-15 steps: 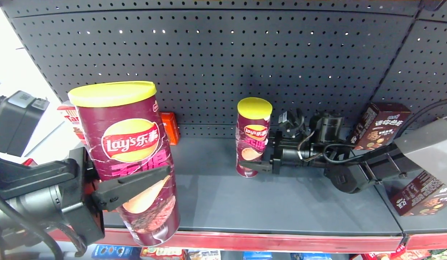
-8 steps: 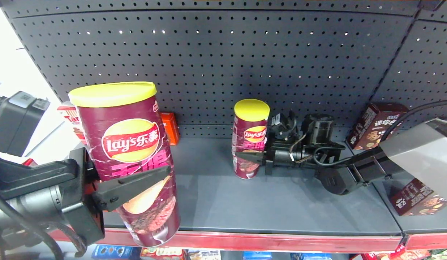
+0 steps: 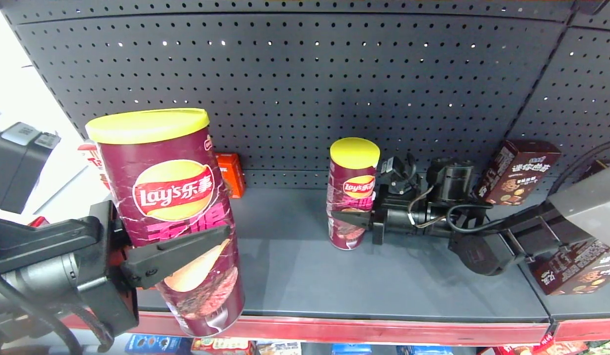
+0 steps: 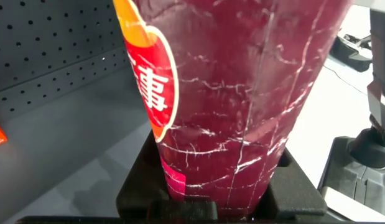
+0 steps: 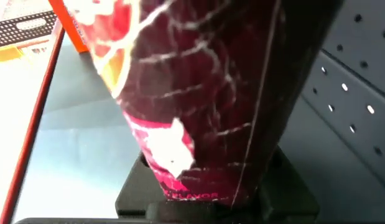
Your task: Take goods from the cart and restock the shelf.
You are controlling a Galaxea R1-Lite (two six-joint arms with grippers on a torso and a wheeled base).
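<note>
While my right gripper (image 3: 354, 219) clamps the far chip can (image 3: 353, 190) mid-shelf (image 3: 383, 286) and my left gripper (image 3: 179, 246) clamps the near chip can (image 3: 164, 197) at the front lip, I judge that a tilted release could topple the far can.

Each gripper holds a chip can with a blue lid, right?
No. The head view shows both yellow-lidded: the left gripper holds the near can, the right gripper holds the far can.
</note>
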